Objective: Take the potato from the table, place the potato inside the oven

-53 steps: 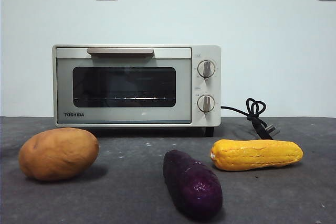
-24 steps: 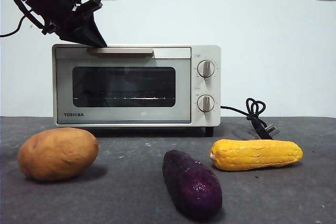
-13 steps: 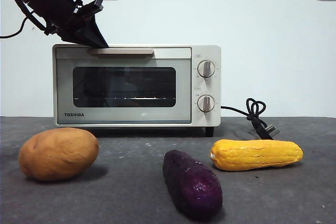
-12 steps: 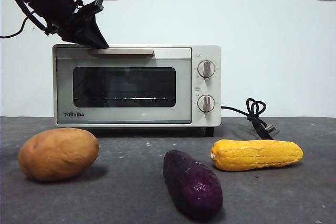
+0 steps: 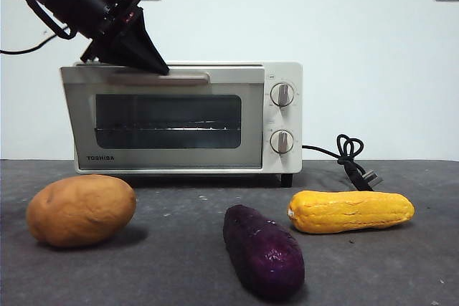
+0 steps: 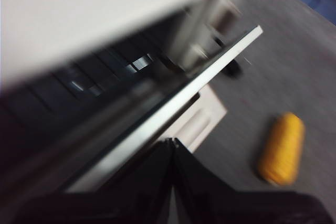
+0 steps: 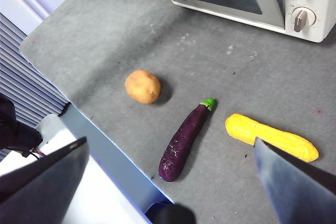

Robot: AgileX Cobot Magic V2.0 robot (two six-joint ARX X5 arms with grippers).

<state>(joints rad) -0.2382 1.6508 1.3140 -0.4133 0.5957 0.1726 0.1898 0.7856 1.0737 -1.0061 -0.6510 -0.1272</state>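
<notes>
Since half a second ago, the door of the small cream-white toaster oven (image 5: 188,116) has begun to tilt outward at its top, and the left gripper (image 5: 159,69) has come a little lower and forward with it. Its black jaws are pressed together into one point, and this point sits at the pale bar handle (image 5: 166,75) on the upper edge of the door. I judge it hooks or pushes the handle to pull the door down, because the oven must be open before anything can go inside. In the blurred left wrist view the closed jaws meet just beside the edge of the glass door, so whether they pinch the handle is not clear.

The large rounded tan-orange potato (image 5: 81,210) lies untouched on the dark grey speckled table (image 5: 179,256), in front of the oven, well apart from the gripper. Near it lie the dark purple eggplant and the long yellow corn cob (image 5: 351,211). The right gripper (image 7: 168,182) waits high above the table with jaws spread wide and empty.
</notes>
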